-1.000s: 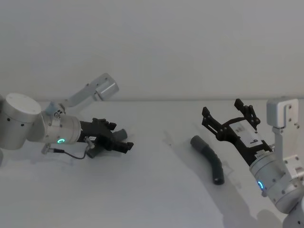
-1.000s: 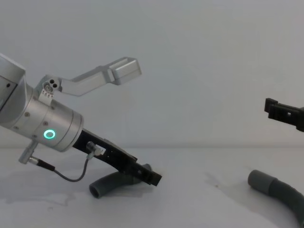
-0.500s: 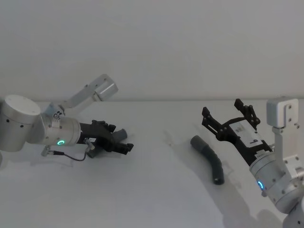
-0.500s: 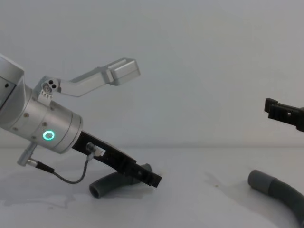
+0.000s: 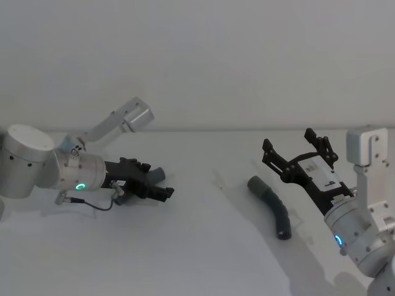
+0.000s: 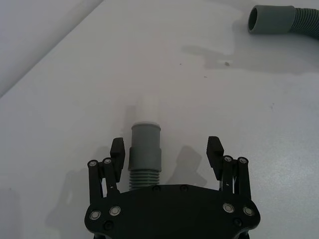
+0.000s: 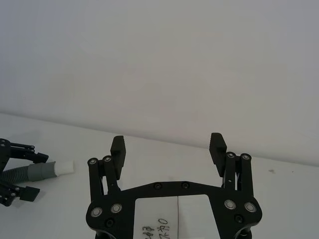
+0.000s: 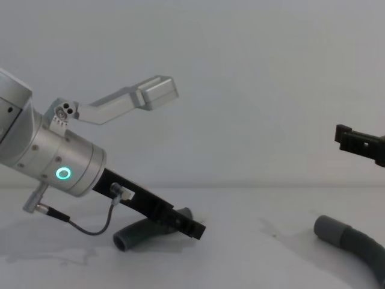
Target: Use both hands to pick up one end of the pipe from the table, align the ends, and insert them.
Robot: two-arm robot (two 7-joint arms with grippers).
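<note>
Now my left claw [image 5: 162, 185] straddles the short hose [image 6: 145, 154] at 9 o'clock on the table [image 5: 203, 246], jaws wide.
From the head camera that claw's black body covers most of the short hose, and a thin cable [image 5: 92, 203] loops under the wrist at its 8 o'clock. On the wrist camera I see ribbed dark hose, a smooth grey cuff, then a narrower white tip [image 6: 147, 107]. One finger [image 6: 117, 149] sits against the cuff and the other stands apart. The long hose [image 5: 274, 206] curves flat at 3 o'clock, well apart, its plain socket toward the middle. My right claw [image 5: 289, 140] hangs open in the air at its 1 o'clock. Compared with a second ago, the left claw has settled a little lower and the cuff shows past it. The right claw and long hose have not moved.
</note>
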